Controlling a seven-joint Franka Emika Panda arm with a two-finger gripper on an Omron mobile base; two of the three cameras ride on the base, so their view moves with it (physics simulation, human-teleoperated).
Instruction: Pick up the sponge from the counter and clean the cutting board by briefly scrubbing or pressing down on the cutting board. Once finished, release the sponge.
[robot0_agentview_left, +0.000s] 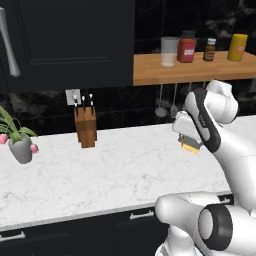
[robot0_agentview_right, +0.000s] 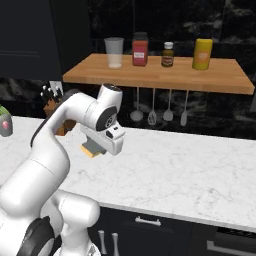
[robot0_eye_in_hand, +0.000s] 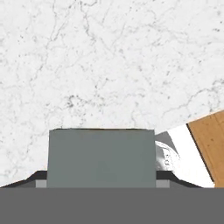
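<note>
Gripper (robot0_eye_in_hand: 101, 181) clamped on sponge (robot0_eye_in_hand: 101, 158), grey scrub face toward hand camera, yellow underside (robot0_agentview_right: 91, 149) visible from base; held above counter (robot0_agentview_left: 100, 170), clear of marble; patch of wooden floor (robot0_eye_in_hand: 212, 142) at right edge of hand view. Farther back: knife block (robot0_agentview_left: 86, 126) and potted plant (robot0_agentview_left: 19, 140) by wall; shelf (robot0_agentview_right: 165, 75) above with cup (robot0_agentview_right: 114, 52), jars and bottles.

Even, soft rendered light, slightly blurry, dark backsplash, faint shadows.
</note>
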